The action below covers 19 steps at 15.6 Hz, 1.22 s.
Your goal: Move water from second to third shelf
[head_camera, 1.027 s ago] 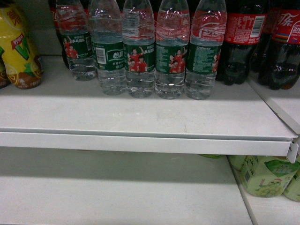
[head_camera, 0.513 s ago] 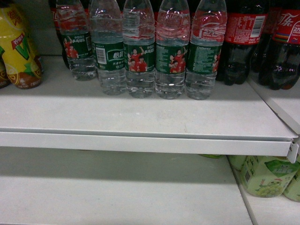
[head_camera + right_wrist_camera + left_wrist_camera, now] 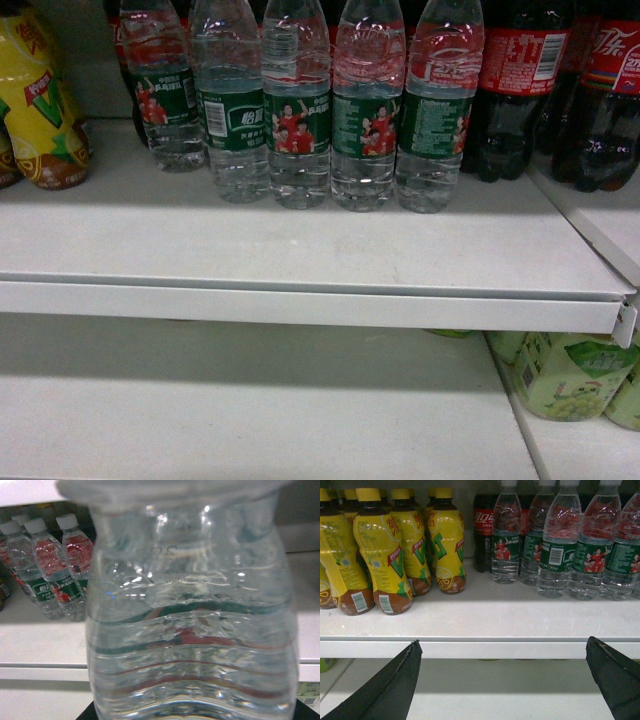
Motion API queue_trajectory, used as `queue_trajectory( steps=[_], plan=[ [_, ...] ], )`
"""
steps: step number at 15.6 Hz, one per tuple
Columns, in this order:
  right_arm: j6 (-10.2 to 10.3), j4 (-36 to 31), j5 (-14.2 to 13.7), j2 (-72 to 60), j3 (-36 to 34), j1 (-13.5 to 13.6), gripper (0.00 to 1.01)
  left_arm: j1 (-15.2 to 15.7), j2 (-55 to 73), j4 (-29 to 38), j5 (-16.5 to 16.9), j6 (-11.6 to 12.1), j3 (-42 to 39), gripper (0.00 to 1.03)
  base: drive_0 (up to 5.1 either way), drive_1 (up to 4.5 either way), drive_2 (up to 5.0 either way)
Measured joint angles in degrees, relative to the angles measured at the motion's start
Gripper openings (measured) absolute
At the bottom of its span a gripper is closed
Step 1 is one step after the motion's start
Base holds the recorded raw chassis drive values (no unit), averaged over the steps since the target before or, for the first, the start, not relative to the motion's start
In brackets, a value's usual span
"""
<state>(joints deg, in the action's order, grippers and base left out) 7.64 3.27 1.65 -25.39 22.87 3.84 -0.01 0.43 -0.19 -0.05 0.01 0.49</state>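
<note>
Five water bottles (image 3: pixel 300 110) on shelf (image 3: pixel 300 250) — clear liquid inside — cola (image 3: pixel 515 90) beside.

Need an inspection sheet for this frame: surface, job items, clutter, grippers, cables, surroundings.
Surface: white upper shelf, front strip bare; lower shelf bare on the left.
Job's things: five water bottles in a row on the upper shelf; one more water bottle fills the right wrist view, close up.
Clutter: cola bottles to the right, yellow drink bottles to the left, pale green cartons on the lower shelf's right.
Grippers: left gripper open, empty, level with the shelf edge; right gripper's fingers hidden behind the close bottle, grip cannot be confirmed.
Cables: nothing seen.
Surroundings: nothing seen beyond the shelving.
</note>
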Motion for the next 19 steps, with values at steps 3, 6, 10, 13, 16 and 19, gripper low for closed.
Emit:
queue_trajectory(
  steps=[3, 6, 10, 13, 16, 19],
  plan=[
    [0.0, 0.0, 0.0, 0.0, 0.0, 0.0, 0.43, 0.0, 0.0, 0.0, 0.0, 0.0, 0.0, 0.98, 0.0, 0.0, 0.0],
    [0.0, 0.0, 0.0, 0.0, 0.0, 0.0, 0.43, 0.0, 0.0, 0.0, 0.0, -0.02, 0.0, 0.98, 0.0, 0.0, 0.0],
    [0.0, 0.13, 0.0, 0.0, 0.0, 0.0, 0.43, 0.0, 0.0, -0.04, 0.02, 0.0, 0.0, 0.98, 0.0, 0.0, 0.0],
    [-0.02, 0.13, -0.04, 0.0, 0.0, 0.0, 0.43, 0.0, 0.0, -0.22, 0.07, 0.0, 0.0, 0.98, 0.0, 0.0, 0.0],
    [-0.17, 0.04, -0.11, 0.0, 0.0, 0.0, 0.43, 0.0, 0.0, -0.04, 0.02, 0.02, 0.0, 0.98, 0.0, 0.0, 0.0],
    [-0.2, -0.15, -0.17, 0.0, 0.02, 0.0, 0.43, 0.0, 0.0, -0.04, 0.11, 0.0, 0.0, 0.98, 0.0, 0.0, 0.0]
  ],
)
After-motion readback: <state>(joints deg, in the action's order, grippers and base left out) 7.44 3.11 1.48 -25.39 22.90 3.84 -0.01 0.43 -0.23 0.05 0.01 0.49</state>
